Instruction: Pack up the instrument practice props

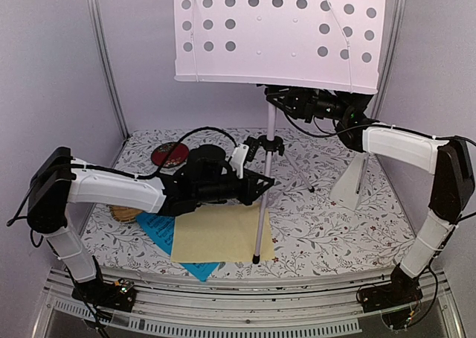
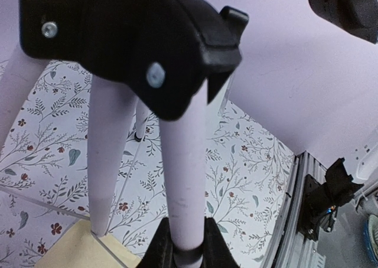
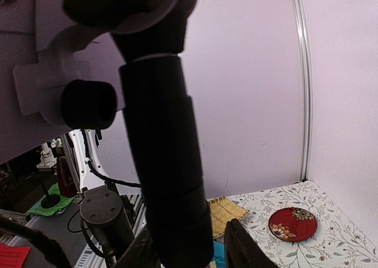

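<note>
Top external view: the stand (image 1: 271, 126) is upright at mid-surface, with its desk (image 1: 275, 33) high against the back wall and its tripod legs spread on the surface (image 1: 335, 226). The left arm holds it and the right is closing on it, probably to steady the top while the legs are folded for packing.

The left tool (image 1: 260, 183) is clamped on the near leg (image 1: 259, 226) just below the black hub. The left wrist view shows that leg pinched between its fingers. The right tool (image 1: 277, 98) is closing on the black pole right under the desk, and in the right wrist view the pole fills the gap between its fingers.

The left arm reaches in low and level from the left, its forearm passing over the tray (image 1: 125, 214). The right arm rises from its base, bends at the elbow and reaches leftward, high.

The yellow sheet (image 1: 219, 234) lies over the blue sheet (image 1: 158, 230), and the near leg's foot seems to rest on its corner. The metronome (image 1: 355, 176) stands to the right, apart from both tools.
</note>
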Tool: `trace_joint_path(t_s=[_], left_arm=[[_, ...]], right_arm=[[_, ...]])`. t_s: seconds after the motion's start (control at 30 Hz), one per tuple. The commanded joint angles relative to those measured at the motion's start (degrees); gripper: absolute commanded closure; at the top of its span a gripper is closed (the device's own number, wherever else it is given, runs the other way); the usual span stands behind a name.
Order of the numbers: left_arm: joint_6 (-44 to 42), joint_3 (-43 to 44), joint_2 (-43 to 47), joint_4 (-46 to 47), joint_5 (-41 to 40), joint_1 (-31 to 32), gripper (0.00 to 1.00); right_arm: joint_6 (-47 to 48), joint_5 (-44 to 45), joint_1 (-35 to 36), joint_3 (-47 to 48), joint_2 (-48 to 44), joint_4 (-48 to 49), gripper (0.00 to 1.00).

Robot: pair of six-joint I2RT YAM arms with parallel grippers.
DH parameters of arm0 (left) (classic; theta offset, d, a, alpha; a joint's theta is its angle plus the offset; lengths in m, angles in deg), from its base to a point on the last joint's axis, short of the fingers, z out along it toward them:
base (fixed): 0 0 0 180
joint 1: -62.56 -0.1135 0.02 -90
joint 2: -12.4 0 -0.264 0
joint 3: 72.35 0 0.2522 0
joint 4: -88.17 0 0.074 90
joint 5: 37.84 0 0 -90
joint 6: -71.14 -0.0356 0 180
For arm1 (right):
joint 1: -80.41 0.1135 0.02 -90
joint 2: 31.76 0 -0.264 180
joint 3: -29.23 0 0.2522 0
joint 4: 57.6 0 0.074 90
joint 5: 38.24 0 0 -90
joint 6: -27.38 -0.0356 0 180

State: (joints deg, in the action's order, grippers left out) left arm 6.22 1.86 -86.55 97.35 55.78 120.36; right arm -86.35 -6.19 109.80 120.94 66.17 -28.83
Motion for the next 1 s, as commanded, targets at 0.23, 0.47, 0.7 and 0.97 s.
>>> trace_joint_path(t_s=[0.23, 0.47, 0.7, 0.97], left_arm=[[-4.2, 3.4, -0.3, -0.6, -2.0, -0.5, 1.00], [-8.8, 11.3, -0.5, -0.3, -3.5, -0.4, 1.00], [-11.1, 16.2, 0.2, 2.1, -3.5, -0.3, 1.00], [-11.0, 15.9, 1.1, 8.2, -3.8, 0.5, 1.00]], right_arm=[[-3.0, -1.9, 0.9, 1.1, -2.1, 2.3, 0.99], [-2.4, -1.5, 0.9, -0.8, -7.2, 1.9, 0.99], [-1.1, -0.2, 1.0, -2.7, -10.9, 0.5, 0.99], [1.1, 2.5, 2.9, -5.7, -15.1, -1.7, 0.99]])
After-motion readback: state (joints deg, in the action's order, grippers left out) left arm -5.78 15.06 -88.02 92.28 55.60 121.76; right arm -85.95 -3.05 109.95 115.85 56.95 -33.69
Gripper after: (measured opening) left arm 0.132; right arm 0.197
